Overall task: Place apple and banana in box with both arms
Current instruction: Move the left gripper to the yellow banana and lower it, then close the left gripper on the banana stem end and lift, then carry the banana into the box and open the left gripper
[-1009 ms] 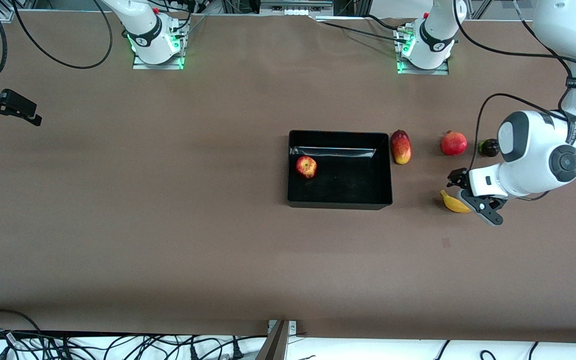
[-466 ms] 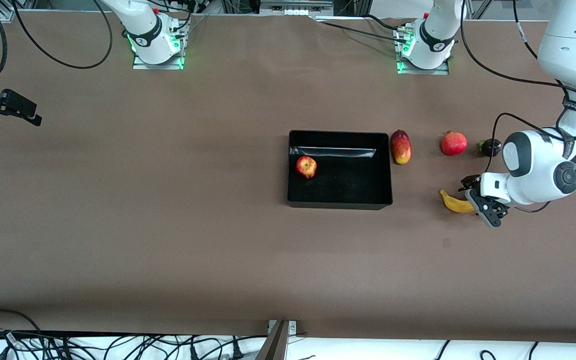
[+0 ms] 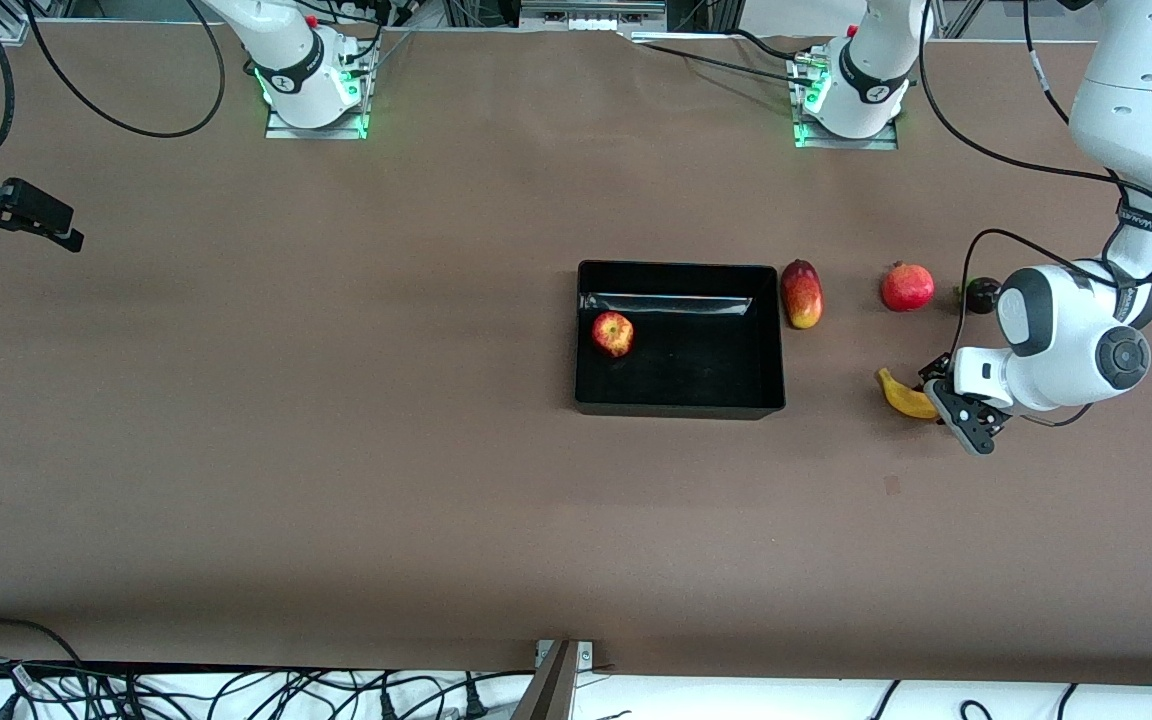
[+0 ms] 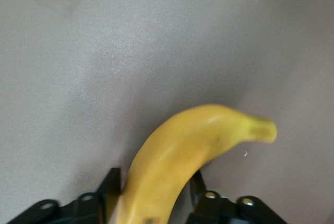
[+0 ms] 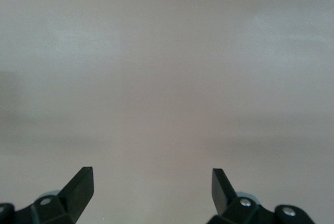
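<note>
The yellow banana (image 3: 899, 393) is by the left arm's end of the table, nearer the camera than the pomegranate. My left gripper (image 3: 939, 402) is closing on its thick end; in the left wrist view the banana (image 4: 193, 145) fills the gap between the fingers of the left gripper (image 4: 154, 179). The red-yellow apple (image 3: 613, 333) lies inside the black box (image 3: 676, 267), near its wall toward the right arm's end. My right gripper (image 3: 54, 228) waits open and empty over bare table at the right arm's end; the right wrist view shows the right gripper (image 5: 151, 179) with only table below.
A red-yellow mango (image 3: 802, 293) lies just beside the box. A red pomegranate (image 3: 908, 287) and a small dark fruit (image 3: 982, 294) sit in a row toward the left arm's end. Cables run along the table's edge nearest the camera.
My left gripper settled onto the banana's thick end and is closing on it. The banana has shifted slightly away from the camera. The right arm has not moved.
</note>
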You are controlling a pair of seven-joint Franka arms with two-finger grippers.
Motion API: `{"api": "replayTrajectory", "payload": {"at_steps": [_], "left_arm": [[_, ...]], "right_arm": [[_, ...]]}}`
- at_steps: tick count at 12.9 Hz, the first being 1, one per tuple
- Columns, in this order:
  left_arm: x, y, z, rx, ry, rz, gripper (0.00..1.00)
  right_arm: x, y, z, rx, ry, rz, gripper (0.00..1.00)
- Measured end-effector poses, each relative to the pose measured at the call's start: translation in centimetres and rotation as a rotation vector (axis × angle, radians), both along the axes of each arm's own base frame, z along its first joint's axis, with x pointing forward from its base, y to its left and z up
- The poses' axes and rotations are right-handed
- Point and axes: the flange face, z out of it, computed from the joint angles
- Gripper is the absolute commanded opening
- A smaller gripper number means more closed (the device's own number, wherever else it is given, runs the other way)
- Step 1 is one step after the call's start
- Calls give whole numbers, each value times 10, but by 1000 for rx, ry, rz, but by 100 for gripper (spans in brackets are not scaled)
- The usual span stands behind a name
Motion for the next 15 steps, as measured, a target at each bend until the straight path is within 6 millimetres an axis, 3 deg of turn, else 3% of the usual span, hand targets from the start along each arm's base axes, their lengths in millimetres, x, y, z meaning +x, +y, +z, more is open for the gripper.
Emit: {"api": "replayTrajectory", "payload": {"at_steps": [3,5,6,8,10,13,15], "left_arm": [[4,-2,12,3,-16,-5,0],[7,-25,44,-8,7,-26,0],[8,-50,68,-26,19,-19,0],[4,-119,114,-49,39,12,0],[-8,-195,141,-50,47,27,0],[-36,-291,150,-27,71,80,0],[-61,-343,143,-2,97,108,0]], "right_arm": [[0,0,0,0,0,0,100],[0,0,0,0,0,0,100],[0,0,0,0,0,0,100],[0,0,0,0,1,0,100],[0,0,-1,0,4,0,100],[-1,0,-1,0,6,0,100],[-1,0,-1,1,7,0,100]]}}
